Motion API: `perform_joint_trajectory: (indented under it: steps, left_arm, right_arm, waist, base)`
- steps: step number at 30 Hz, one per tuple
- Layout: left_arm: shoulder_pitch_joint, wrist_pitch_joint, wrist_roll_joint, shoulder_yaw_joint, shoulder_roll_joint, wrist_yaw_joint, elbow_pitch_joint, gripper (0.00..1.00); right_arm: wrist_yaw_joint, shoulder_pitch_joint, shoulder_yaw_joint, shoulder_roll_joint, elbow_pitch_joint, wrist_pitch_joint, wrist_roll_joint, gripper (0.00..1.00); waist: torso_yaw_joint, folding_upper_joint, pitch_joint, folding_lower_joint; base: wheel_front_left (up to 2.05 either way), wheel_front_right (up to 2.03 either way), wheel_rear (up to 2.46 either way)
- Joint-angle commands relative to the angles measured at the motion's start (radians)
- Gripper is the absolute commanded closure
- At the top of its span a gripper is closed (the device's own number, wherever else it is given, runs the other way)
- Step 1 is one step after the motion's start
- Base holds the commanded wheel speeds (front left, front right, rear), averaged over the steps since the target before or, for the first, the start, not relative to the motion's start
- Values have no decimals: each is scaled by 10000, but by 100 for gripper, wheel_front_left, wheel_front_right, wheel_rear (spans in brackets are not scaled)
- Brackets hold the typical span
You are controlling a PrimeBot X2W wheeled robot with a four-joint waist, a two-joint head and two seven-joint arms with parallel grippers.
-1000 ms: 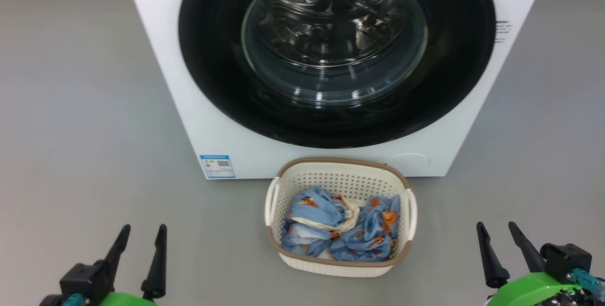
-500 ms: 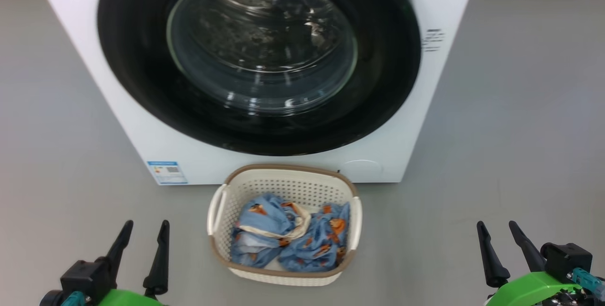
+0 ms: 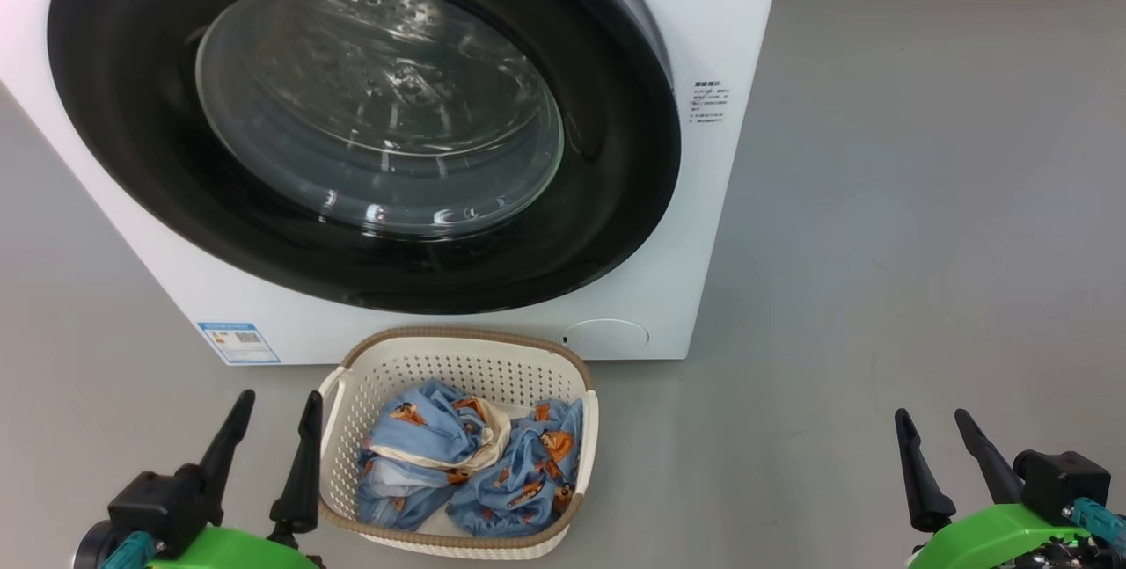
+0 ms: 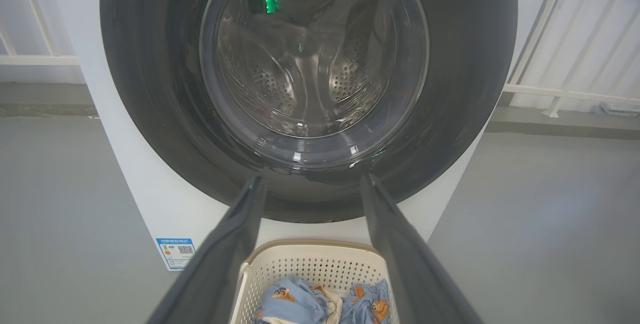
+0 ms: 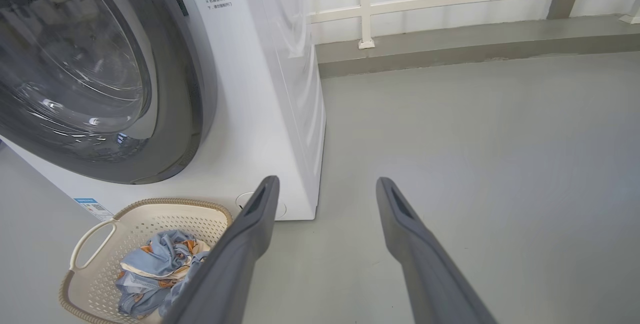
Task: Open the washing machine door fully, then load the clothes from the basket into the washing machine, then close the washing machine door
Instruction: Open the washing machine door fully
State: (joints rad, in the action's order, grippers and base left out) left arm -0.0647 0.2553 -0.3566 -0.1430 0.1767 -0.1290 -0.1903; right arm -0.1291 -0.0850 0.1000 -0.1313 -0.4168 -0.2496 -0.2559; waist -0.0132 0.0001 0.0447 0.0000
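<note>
Washing machine door (image 3: 369,129), round, glossy black, stands shut straight ahead of the spread-fingered left gripper (image 3: 279,400), well left of the equally spread right gripper (image 3: 930,418).

The head camera turns, so the whole picture slides to the left. The washing machine (image 3: 730,15) is at the top middle before, and now it fills the top left. The washing machine door (image 3: 616,200) slides over with it. The basket (image 3: 457,336) with the clothes (image 3: 466,463) goes from the bottom middle to the bottom left, so now it shows just beside the left gripper (image 3: 280,397). The blue sticker (image 3: 238,342) slides left too. More grey floor (image 3: 924,200) shows on the right side.
</note>
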Motion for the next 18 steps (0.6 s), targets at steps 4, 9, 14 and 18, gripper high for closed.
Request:
perform_joint_trajectory:
  steps: [4, 9, 14, 18]
  left_arm:
    - [-297, 65, -116, 353, 229, -17, 318, 0]
    - [-224, 65, -155, 336, 158, -17, 362, 0]
    - [-175, 65, -222, 333, 55, -17, 402, 0]
    - [-137, 65, -270, 354, -57, -17, 423, 0]
  right_arm:
    - [-16, -237, -263, -64, 243, -120, -20, 0]
    - [-16, -272, -301, 19, 260, -120, -189, 51]
    - [-16, -544, -434, 164, 372, -121, -842, 100]
    - [-16, -992, -493, 340, 591, -121, -2018, 100]
  waist:
    - [9, -1, -30, 0]
    - [21, -1, -23, 0]
    - [8, -1, 51, 0]
    - [-22, -1, 115, 0]
  base:
    - [5, 5, -11]
    - [0, 0, 0]
    - [0, 0, 0]
    - [0, 0, 0]
